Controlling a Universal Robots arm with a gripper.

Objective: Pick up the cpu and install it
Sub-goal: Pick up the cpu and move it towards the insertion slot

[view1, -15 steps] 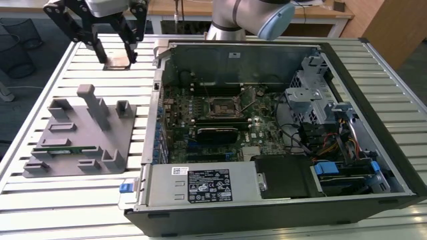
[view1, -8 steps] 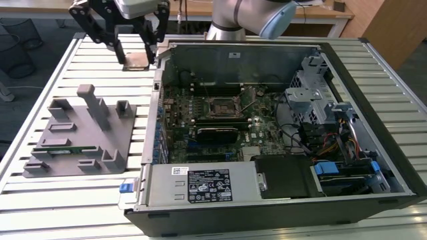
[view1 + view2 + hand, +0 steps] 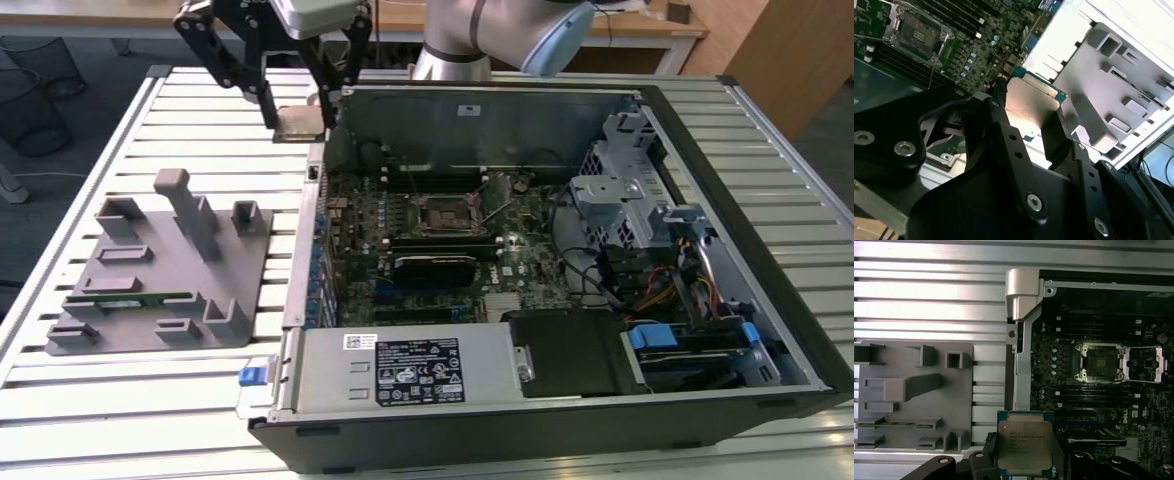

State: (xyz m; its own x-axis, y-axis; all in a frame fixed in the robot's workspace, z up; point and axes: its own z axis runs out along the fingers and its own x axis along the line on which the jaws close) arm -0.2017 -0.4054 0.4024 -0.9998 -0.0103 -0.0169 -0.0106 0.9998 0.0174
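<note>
A slatted metal tabletop (image 3: 160,400) carries everything. On it, towards the exterior view's right, lies an open black computer case (image 3: 534,445) with its side panel off. The green motherboard (image 3: 400,215) sits flat on the case floor. A labelled grey power supply (image 3: 400,370) sits along the near edge, with drive bays and coloured cables further to the exterior view's right.

On the exterior view's left, just beside the case, a grey moulded fixture (image 3: 147,290) rests on the slats. It carries several upright posts and slots, and a long green memory stick (image 3: 127,297) lies in one of its grooves.

The pale arm (image 3: 494,30) reaches in from the far side. Its black gripper (image 3: 296,112) hangs over the tabletop by the case's far corner on the exterior view's left.

The jaws are closed on the cpu (image 3: 296,124), pinching it by two opposite edges. In both wrist views its silver top plate faces the camera, with the thin green rim showing around it (image 3: 1025,445) (image 3: 1029,100). It is lifted clear of the slats, outside the case wall, between fixture and case.

The square socket (image 3: 1101,360) on the motherboard stands well apart from the cpu. Its metal frame is swung open to one side.
</note>
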